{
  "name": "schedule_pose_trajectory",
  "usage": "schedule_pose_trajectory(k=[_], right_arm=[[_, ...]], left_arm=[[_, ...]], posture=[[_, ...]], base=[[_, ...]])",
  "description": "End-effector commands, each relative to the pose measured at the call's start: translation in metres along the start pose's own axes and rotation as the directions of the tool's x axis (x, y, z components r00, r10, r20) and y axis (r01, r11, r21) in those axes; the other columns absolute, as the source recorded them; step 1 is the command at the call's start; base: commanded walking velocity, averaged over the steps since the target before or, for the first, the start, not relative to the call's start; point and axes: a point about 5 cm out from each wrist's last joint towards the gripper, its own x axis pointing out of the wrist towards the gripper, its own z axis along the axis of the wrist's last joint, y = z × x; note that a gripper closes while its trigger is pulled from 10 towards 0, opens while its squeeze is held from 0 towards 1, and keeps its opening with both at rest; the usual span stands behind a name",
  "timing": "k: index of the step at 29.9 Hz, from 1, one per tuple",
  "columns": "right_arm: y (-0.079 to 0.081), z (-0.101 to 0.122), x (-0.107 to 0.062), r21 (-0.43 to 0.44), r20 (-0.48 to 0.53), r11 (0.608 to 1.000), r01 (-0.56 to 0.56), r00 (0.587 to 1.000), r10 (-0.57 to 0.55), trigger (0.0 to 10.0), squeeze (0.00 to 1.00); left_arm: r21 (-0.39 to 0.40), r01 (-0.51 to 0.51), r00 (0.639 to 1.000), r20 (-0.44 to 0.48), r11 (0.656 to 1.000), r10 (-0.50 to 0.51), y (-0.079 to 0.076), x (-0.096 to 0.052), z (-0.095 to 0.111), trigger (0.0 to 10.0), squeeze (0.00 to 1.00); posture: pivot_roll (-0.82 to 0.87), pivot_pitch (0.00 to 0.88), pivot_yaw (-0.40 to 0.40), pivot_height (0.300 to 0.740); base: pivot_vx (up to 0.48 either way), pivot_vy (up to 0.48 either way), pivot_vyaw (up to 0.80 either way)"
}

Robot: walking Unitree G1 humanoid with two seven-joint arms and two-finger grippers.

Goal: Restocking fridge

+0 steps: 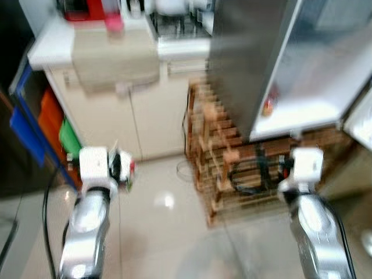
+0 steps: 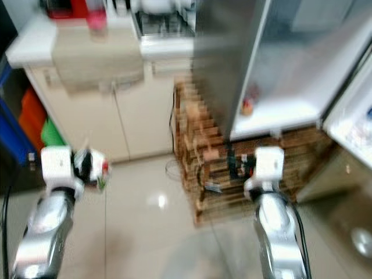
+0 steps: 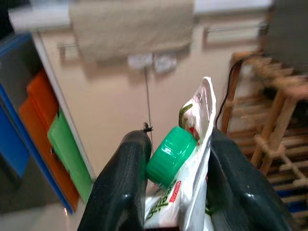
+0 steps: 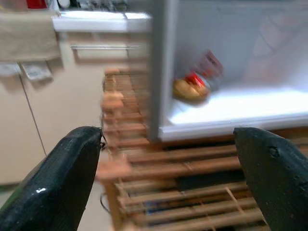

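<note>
Lower left of the frame, the left gripper (image 3: pixel 175 173) clamps a green-capped pouch (image 3: pixel 185 192); the right gripper (image 4: pixel 166 178), fingers spread wide and empty, faces the open fridge (image 1: pixel 302 87) at right.

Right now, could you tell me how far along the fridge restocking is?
Done: the silver fridge stands open, and a small red and yellow packet already lies on its white bottom shelf. In hand: the left pincer grips a white pouch with a green screw cap. Left: carrying that pouch to the fridge and placing it on the shelf. The right pincer is open and empty, facing the shelf.
</note>
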Motion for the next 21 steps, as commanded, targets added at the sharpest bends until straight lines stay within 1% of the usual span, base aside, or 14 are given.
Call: schedule_pose_trajectory(k=[1, 3, 6, 10, 13, 17, 21], right_arm=[[-0.009, 0.002, -0.002, -0.023, -0.002, 1.000, 0.019, 1.000, -0.019, 10.0, 0.00], [-0.008, 0.000, -0.001, -0.023, -0.010, 1.000, 0.016, 1.000, -0.016, 10.0, 0.00], [-0.005, 0.002, 0.004, -0.025, -0.008, 1.000, 0.011, 1.000, -0.011, 10.0, 0.00], [-0.003, 0.003, 0.006, -0.016, -0.002, 1.000, 0.013, 1.000, -0.013, 10.0, 0.00], [-0.003, 0.002, 0.007, -0.007, -0.003, 1.000, 0.014, 1.000, -0.014, 10.0, 0.00], [-0.002, 0.000, 0.007, -0.010, -0.004, 1.000, 0.015, 1.000, -0.015, 10.0, 0.00], [-0.002, -0.001, 0.008, -0.009, -0.007, 1.000, 0.015, 1.000, -0.015, 10.0, 0.00]], left_arm=[[0.013, 0.006, 1.000, 0.013, 1.000, -0.006, -0.007, 0.002, 0.006, 10.0, 0.00], [0.018, -0.011, 1.000, -0.024, 1.000, 0.012, -0.010, 0.008, 0.003, 10.0, 0.00], [0.010, 0.038, 0.998, 0.045, 0.999, -0.038, -0.018, 0.016, 0.017, 10.0, 0.00], [0.012, 0.060, 0.997, 0.055, 0.998, -0.061, -0.024, 0.019, 0.023, 10.0, 0.00], [0.001, 0.074, 0.996, 0.052, 0.997, -0.074, -0.029, 0.021, 0.024, 10.0, 0.00], [0.019, 0.094, 0.994, 0.062, 0.995, -0.095, -0.035, 0.023, 0.027, 10.0, 0.00], [0.014, 0.100, 0.993, 0.066, 0.995, -0.100, -0.035, 0.024, 0.028, 10.0, 0.00]], posture=[[-0.06, 0.000, 0.030, 0.740], [-0.06, 0.000, 0.031, 0.740], [-0.06, 0.000, 0.034, 0.740], [-0.07, 0.000, 0.040, 0.740], [-0.08, 0.000, 0.048, 0.740], [-0.08, 0.000, 0.056, 0.740], [-0.08, 0.000, 0.058, 0.740]], base=[[0.244, -0.409, 0.00], [0.000, 0.000, 0.00], [0.000, 0.000, 0.71], [0.000, -0.449, 0.67], [0.162, -0.414, 0.00], [0.245, -0.409, 0.00], [0.245, -0.409, 0.00]])
